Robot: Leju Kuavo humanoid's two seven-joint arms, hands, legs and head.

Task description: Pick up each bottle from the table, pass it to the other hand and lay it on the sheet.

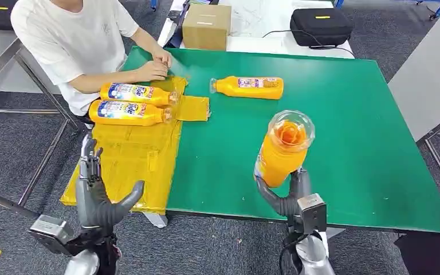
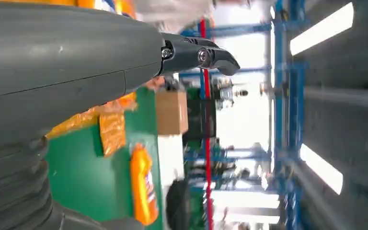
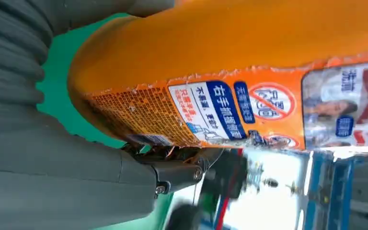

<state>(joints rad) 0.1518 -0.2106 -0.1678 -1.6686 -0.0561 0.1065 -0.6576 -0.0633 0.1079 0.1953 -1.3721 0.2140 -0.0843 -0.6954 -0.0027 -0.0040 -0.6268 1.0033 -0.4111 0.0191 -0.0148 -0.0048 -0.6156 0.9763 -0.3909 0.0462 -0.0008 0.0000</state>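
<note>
Nearest, the left hand [image 1: 100, 192] stood raised at the desk's near left corner, its fingers [image 1: 89, 157] spread upward, its thumb set wide and nothing in its grasp; the left wrist view showed its thumb [image 2: 199, 55] standing free in the air. Beside it to the right, the right hand [image 1: 289, 192] gripped the held orange bottle [image 1: 283, 149] by its base, lifted above the green desk [image 1: 344, 143] and tilted with its clear-capped neck toward the camera. At close range, the right wrist view showed that bottle's printed label [image 3: 249, 108] beside the hand's fingers [image 3: 177, 175]. Farther left, the yellow sheet [image 1: 132, 166] covered the desk's left edge and carried two orange bottles lying side by side, the nearer sheet bottle [image 1: 129, 113] just beside the farther sheet bottle [image 1: 137, 93], both necks pointing right. Beyond, a fourth orange bottle [image 1: 249, 87] lay on its side on bare green surface, apart from the sheet. Farthest, a seated person's hands [image 1: 157, 66] rested at the sheet's far edge, with a cardboard box [image 1: 206, 26] and a black case [image 1: 321, 26] behind.
</note>
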